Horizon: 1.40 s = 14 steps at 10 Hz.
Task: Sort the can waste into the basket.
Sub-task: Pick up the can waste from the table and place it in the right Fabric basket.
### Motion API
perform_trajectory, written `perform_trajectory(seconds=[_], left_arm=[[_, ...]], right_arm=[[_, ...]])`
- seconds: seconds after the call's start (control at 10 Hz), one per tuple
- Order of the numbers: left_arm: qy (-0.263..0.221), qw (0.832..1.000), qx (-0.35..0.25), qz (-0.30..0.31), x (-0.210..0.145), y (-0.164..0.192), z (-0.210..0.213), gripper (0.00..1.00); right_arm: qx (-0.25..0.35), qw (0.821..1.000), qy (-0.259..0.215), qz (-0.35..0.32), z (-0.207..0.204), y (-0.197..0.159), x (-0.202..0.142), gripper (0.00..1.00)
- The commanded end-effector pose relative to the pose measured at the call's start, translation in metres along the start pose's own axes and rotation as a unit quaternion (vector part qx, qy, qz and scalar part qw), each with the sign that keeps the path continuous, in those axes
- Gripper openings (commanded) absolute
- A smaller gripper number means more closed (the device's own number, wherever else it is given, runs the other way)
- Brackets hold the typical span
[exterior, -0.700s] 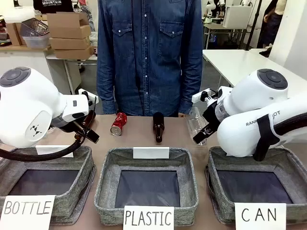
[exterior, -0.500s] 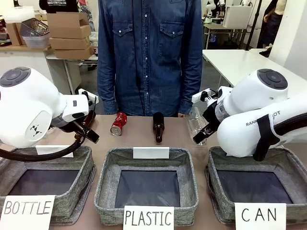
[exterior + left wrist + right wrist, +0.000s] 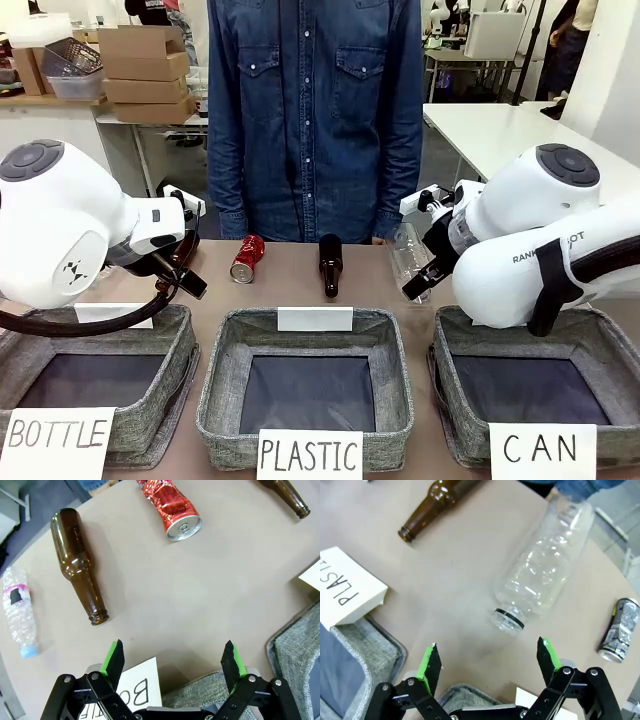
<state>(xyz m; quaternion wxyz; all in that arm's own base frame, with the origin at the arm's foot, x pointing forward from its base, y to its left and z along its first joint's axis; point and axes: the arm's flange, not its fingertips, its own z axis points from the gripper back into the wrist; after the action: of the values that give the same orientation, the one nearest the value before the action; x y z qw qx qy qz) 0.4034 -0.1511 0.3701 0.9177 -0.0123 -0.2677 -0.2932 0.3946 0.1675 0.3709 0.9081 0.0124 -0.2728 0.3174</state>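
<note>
Left gripper (image 3: 172,652): is hanging over the left part of the table (image 3: 290,290), just past the near baskets, with its jaws spread wide and nothing between the green pads (image 3: 112,656).
BOTTLE basket (image 3: 160,400): is sitting at the table's near-left corner, with its white card (image 3: 55,440) leaning against the front.
Small plastic bottle (image 3: 19,612): is lying on its side close to the table's left edge, as the left wrist view shows it.
Left brown bottle (image 3: 75,560): is lying beside the small plastic bottle, apart from it, with its mouth pointing toward the left gripper.
Red can (image 3: 247,259): is lying on its side near the far edge, left of the middle, dented, with its silver end facing the baskets. It is touching nothing else.
Middle brown bottle (image 3: 329,265): is lying near the far edge at the middle, neck toward the near side.
Person (image 3: 315,110): is standing at the far edge in a denim shirt.
PLASTIC basket (image 3: 215,400): is sitting at the middle of the near edge.
Clear bottle (image 3: 545,565): is lying uncapped, right of the middle, mouth pointing toward the right gripper.
Right gripper (image 3: 487,660): is hovering above the table just short of the clear bottle's mouth, jaws spread wide and gripping nothing.
Grey-silver can (image 3: 620,630): is lying on its side toward the table's right edge, well apart from the clear bottle.
CAN basket (image 3: 600,335): is sitting at the near-right corner under the right arm, dark lining showing.
</note>
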Motion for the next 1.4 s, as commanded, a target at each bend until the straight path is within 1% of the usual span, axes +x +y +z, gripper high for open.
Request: perform_trajectory(seconds=[0.0, 0.2, 0.3, 0.4, 0.5, 0.6, 0.7, 0.8, 0.9, 1.0, 1.1, 1.2, 1.3], left_arm=[[0.0, 1.0, 0.0, 0.0, 0.0, 0.0, 0.0, 1.0], [0.0, 1.0, 0.0, 0.0, 0.0, 0.0, 0.0, 1.0], [0.0, 1.0, 0.0, 0.0, 0.0, 0.0, 0.0, 1.0], [0.015, 1.0, -0.01, 0.003, 0.0, 0.008, 0.021, 1.0], [0.03, 0.999, -0.034, 0.021, -0.005, 0.019, 0.069, 1.0], [0.019, 0.995, -0.084, 0.049, -0.012, 0.022, 0.118, 1.0], [-0.024, 0.994, -0.096, 0.036, -0.022, 0.015, 0.153, 1.0], [-0.084, 0.989, -0.123, 0.022, -0.028, 0.002, 0.172, 1.0], [-0.114, 0.991, -0.066, 0.013, -0.022, -0.008, 0.16, 1.0], [-0.037, 0.994, -0.099, 0.033, 0.009, 0.01, 0.149, 1.0], [-0.077, 0.992, -0.095, 0.025, 0.011, 0.008, 0.185, 1.0], [-0.081, 0.957, -0.278, -0.021, 0.014, 0.009, 0.168, 1.0], [-0.043, 0.914, -0.402, -0.015, 0.009, 0.024, 0.163, 1.0]], right_arm=[[0.0, 1.0, 0.0, 0.0, 0.0, 0.0, 0.0, 1.0], [0.0, 1.0, 0.0, 0.0, 0.0, 0.0, 0.0, 1.0], [0.03, 0.999, -0.003, 0.013, 0.019, -0.008, 0.007, 1.0], [0.033, 0.999, -0.004, 0.027, 0.05, -0.016, 0.011, 1.0], [0.048, 0.999, -0.007, 0.015, 0.088, -0.021, 0.012, 1.0], [0.036, 0.999, -0.008, -0.011, 0.119, -0.023, 0.01, 1.0], [0.029, 0.999, -0.03, -0.006, 0.149, -0.022, 0.001, 1.0], [-0.011, 1.0, -0.015, 0.019, 0.158, -0.018, -0.009, 1.0], [0.029, 0.999, -0.02, -0.007, 0.115, -0.017, 0.013, 1.0], [0.029, 0.999, -0.02, -0.007, 0.115, -0.017, 0.013, 1.0], [0.016, 1.0, -0.027, -0.002, 0.156, -0.021, 0.008, 1.0], [0.114, 0.992, -0.018, -0.055, 0.145, -0.026, 0.002, 1.0], [0.309, 0.941, -0.052, -0.13, 0.145, -0.039, -0.014, 1.0]])
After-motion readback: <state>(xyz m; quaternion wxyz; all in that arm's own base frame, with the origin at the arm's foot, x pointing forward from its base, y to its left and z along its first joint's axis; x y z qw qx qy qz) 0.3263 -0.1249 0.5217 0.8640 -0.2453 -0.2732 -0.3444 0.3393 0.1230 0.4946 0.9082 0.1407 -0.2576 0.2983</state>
